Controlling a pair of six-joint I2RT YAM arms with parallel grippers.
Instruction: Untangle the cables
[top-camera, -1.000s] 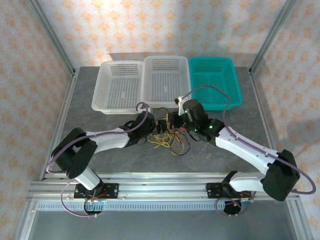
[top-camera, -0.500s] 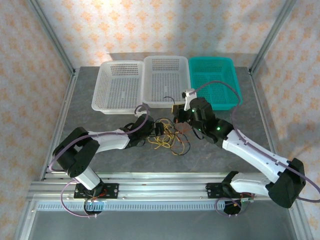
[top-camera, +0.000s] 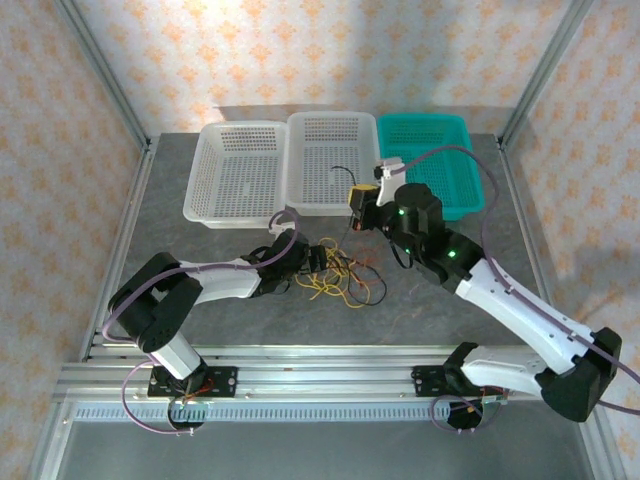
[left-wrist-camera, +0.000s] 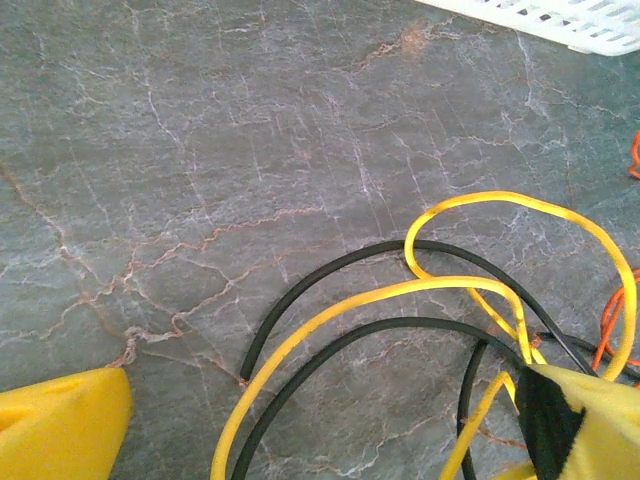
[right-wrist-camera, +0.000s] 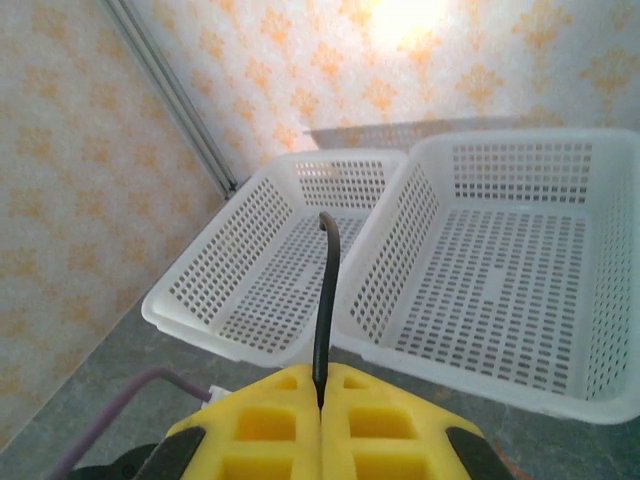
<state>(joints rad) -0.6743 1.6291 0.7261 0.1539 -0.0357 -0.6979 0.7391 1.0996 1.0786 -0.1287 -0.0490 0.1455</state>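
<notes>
Progress: early, by my judgement; one thin black cable (right-wrist-camera: 323, 290) is lifted, and the rest of the tangle (top-camera: 342, 278) is not yet separated.
Right gripper (right-wrist-camera: 322, 392): yellow jaws pinched tight on the thin black cable, raised above the table at the front of the middle white perforated plastic basket (top-camera: 315, 145); the cable's free end curls over that basket.
Left gripper (top-camera: 317, 257): jaws spread wide and grasping nothing, low at the tangle's left side.
Tangle: a looping yellow cable (left-wrist-camera: 520, 205), black strands (left-wrist-camera: 330, 275) and an orange-red cable (left-wrist-camera: 612, 330) lie crossed on the grey marbled tabletop (left-wrist-camera: 200, 150), between the two arms, just in front of the baskets.
Remaining: likely drawing the black cable clear, then parting yellow from orange-red.
</notes>
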